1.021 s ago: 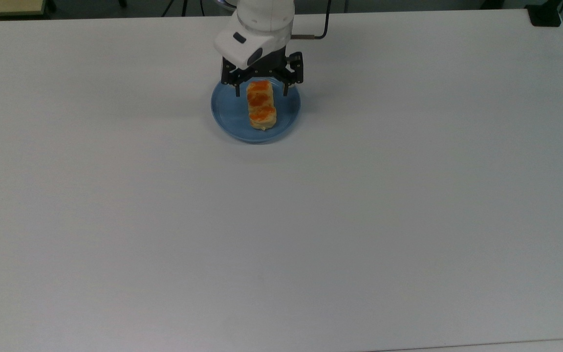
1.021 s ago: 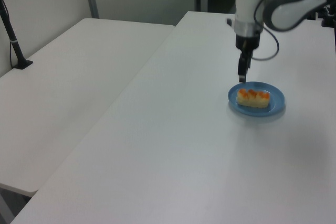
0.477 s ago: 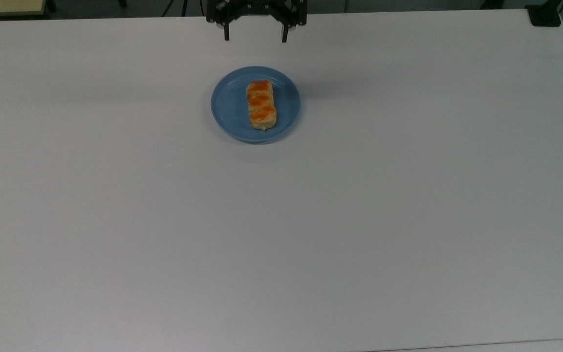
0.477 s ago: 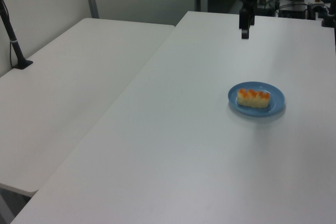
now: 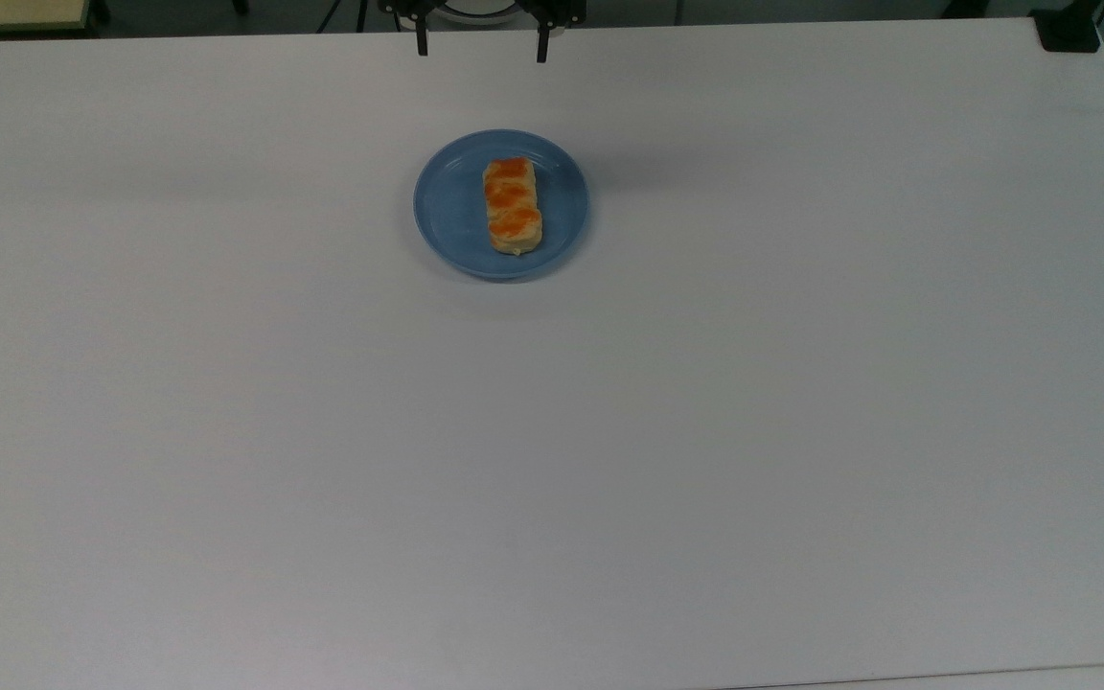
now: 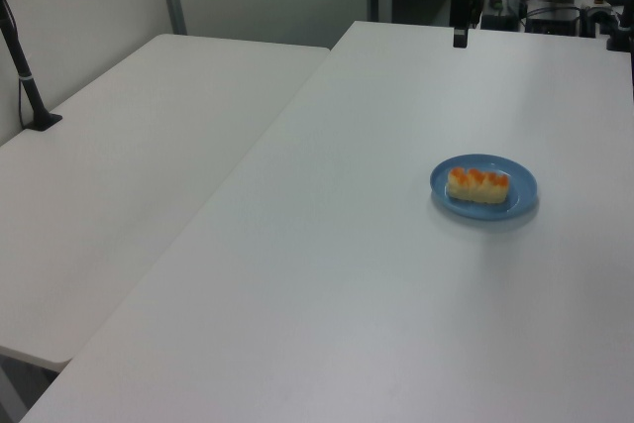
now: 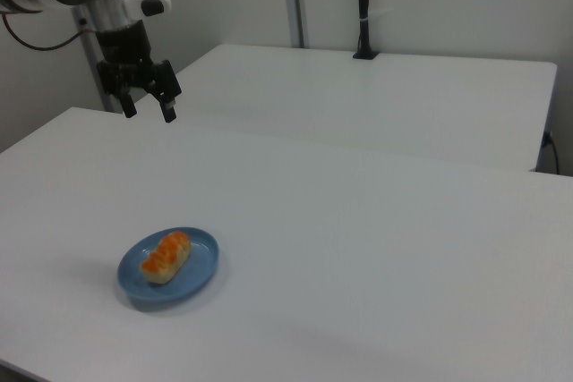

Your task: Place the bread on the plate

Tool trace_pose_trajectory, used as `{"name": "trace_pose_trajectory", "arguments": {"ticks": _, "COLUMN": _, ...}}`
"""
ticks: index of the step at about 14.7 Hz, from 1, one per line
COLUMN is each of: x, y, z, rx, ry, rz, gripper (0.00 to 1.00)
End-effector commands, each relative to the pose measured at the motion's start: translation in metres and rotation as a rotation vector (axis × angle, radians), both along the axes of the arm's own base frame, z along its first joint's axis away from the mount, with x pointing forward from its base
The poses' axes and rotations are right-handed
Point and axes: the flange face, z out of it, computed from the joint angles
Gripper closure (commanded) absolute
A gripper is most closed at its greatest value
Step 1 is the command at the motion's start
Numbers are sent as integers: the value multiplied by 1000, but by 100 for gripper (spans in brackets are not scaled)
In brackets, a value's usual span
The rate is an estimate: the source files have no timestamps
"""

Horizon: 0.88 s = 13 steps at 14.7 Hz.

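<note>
Bread's on the plate

We see the bread [image 5: 513, 205] lying inside the blue plate [image 5: 451, 211] on the white table [image 5: 552, 431]; the gripper [image 7: 149, 111] hangs well above the plate, fingers spread, empty.

top: overhead | left, right: oblique, opposite sides | shared: plate [image 5: 447, 216]

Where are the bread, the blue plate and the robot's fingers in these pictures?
bread [image 5: 513, 206]: top view, on its middle glazed bump.
plate [image 5: 447, 206]: top view, on the bare blue part beside the bread.
gripper [image 7: 149, 110]: right view, midway between its fingers, which hang open above the table.
</note>
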Motion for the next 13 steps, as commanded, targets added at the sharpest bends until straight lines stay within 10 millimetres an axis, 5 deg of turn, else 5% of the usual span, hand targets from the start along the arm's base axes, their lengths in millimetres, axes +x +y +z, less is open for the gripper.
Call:
{"name": "trace_pose_trajectory", "arguments": {"ticks": 1, "x": -5, "y": -2, "z": 7, "rx": 4, "ry": 10, "rz": -23, "gripper": 0}}
{"name": "trace_pose_trajectory", "arguments": {"ticks": 13, "x": -7, "y": -2, "z": 7, "rx": 2, "ry": 22, "rz": -25, "gripper": 0}}
